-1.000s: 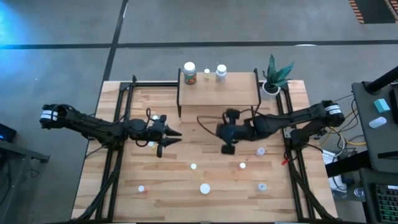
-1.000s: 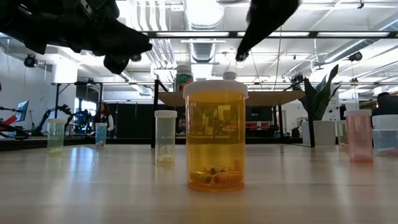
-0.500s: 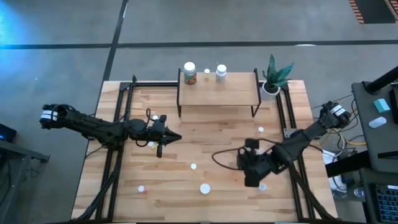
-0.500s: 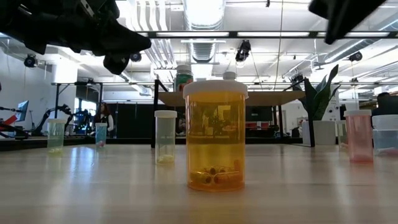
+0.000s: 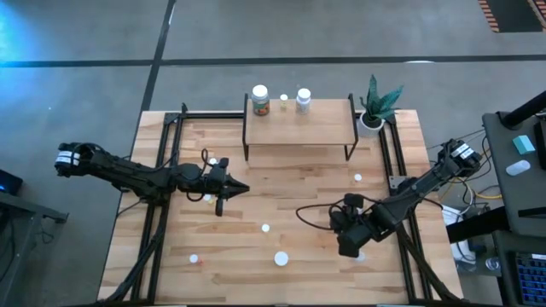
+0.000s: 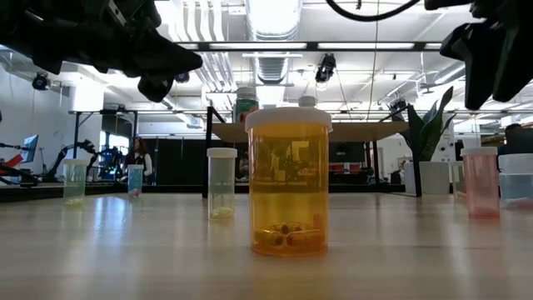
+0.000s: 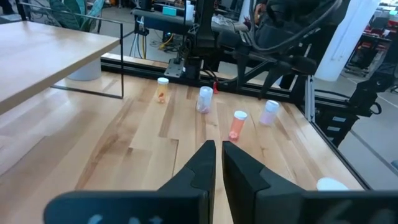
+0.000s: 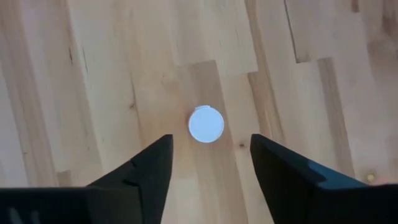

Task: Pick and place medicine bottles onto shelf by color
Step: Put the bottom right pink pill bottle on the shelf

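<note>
Bottle with white cap (image 8: 206, 124) standing upright on the table (image 5: 299, 183), seen cap-on from the right wrist view, centred between the two spread fingers (image 8: 149, 168) of the right gripper (image 5: 352, 246). Long axis vertical, so pointing straight up at the wrist; jaws released, wide apart, straddling the cap line with clear wood on both sides, no contact evident. On the high view, right gripper placed at about 4 o'clock from table centre, directly over the bottle, which is largely hidden beneath it there. Judged requirement for the coming move: straight descent along the bottle's axis, then closure; no sideways correction apparent. Left gripper (image 5: 223, 188) parked at about 9 o'clock from centre, well apart from this bottle, fingers (image 7: 205, 163) pressed nearly together and holding nothing; right arm plainly the nearer. Shelf (image 5: 299, 119) at 12 o'clock, already bearing three bottles along its far edge; destination lies well away from the present grasp point. Other bottles scattered on the table toward 6 o'clock, untouched. Body colour of the targeted bottle not determinable from above.
</note>
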